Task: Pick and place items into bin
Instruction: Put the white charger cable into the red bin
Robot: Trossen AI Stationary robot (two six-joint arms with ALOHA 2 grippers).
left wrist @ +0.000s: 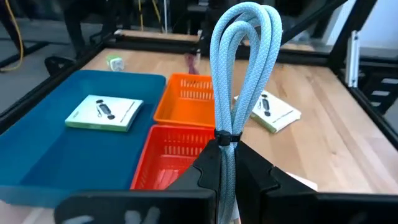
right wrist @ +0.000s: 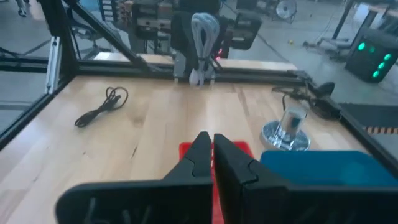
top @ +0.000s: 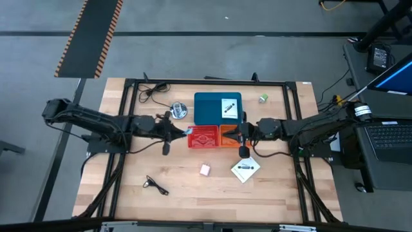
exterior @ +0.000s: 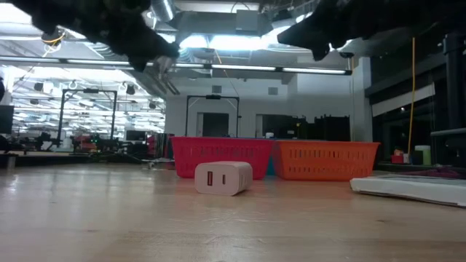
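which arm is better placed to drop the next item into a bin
Left. The left gripper already grips a bundled light blue cable beside the red bin. The right gripper is shut and empty.

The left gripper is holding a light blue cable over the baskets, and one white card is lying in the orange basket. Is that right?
Not quite. The left gripper does hold the light blue cable by the baskets, but that white card lies in the blue bin, not the orange basket. The high view shows it.

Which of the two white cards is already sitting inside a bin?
The card in the blue bin, card. The other card lies on the bare table near the right gripper.
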